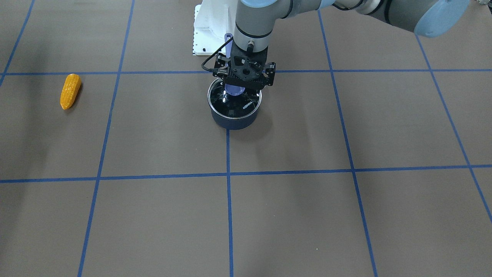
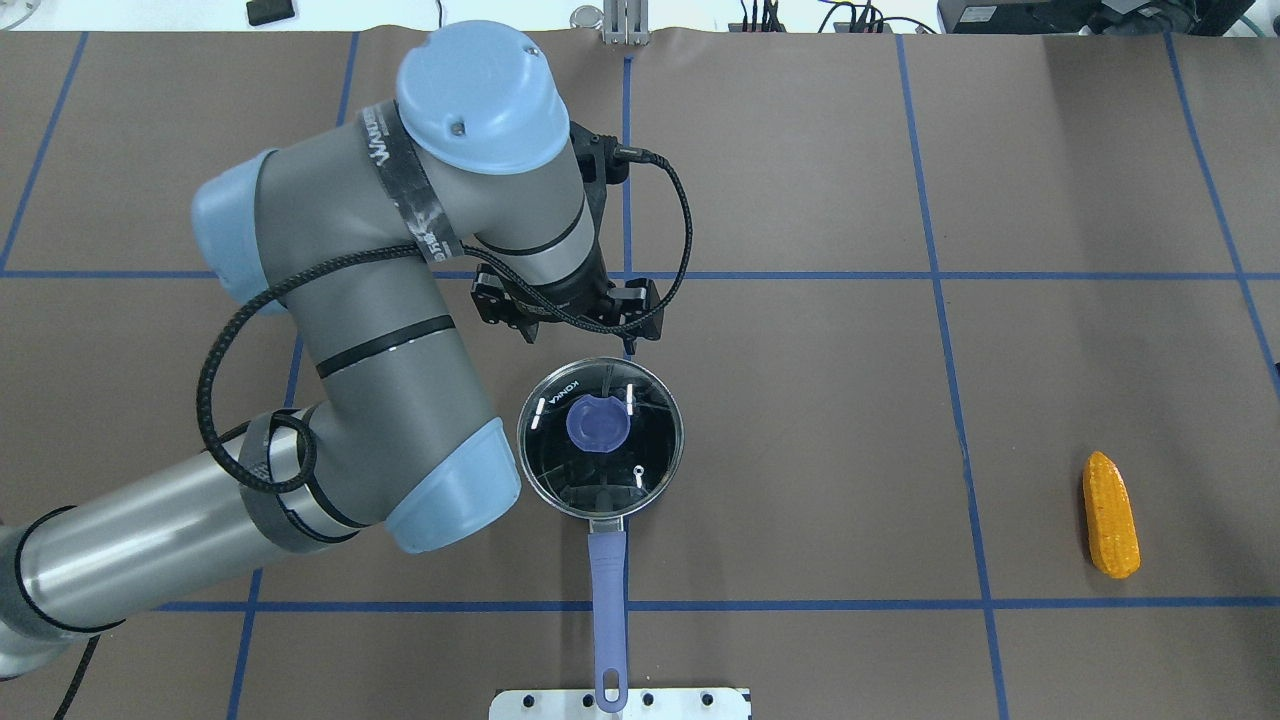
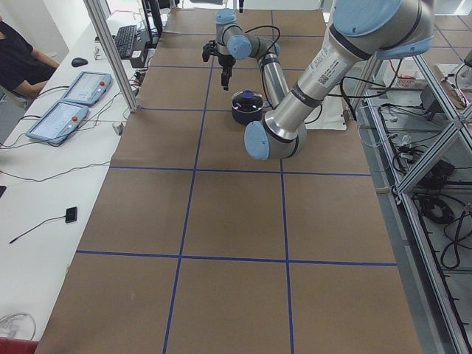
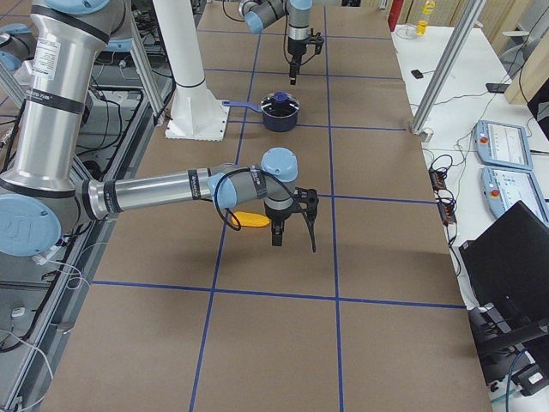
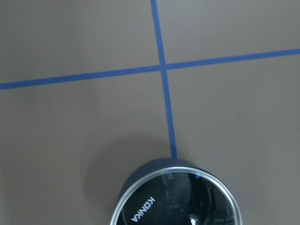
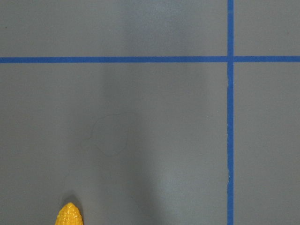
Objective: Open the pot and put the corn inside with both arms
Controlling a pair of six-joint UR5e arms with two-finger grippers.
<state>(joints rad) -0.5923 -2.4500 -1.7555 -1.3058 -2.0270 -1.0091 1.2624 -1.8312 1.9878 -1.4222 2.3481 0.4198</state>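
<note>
The dark-blue pot (image 2: 655,490) stands mid-table with its glass KONKA lid (image 2: 600,470) on it and its purple handle (image 2: 607,620) pointing toward the robot base. It also shows in the front view (image 1: 234,119) and at the bottom of the left wrist view (image 5: 176,197). My left gripper (image 2: 568,310) hovers above the table just beyond the pot, open and empty. The corn (image 2: 1110,515) lies on the table far to my right and also shows in the front view (image 1: 70,91). My right gripper (image 4: 293,232) hovers beside the corn (image 4: 251,220); it is open.
A white mounting plate (image 2: 620,703) sits at the robot's edge, under the end of the handle. Blue tape lines cross the brown table. Metal frame posts (image 4: 184,60) and side desks with control tablets (image 3: 66,110) flank the table.
</note>
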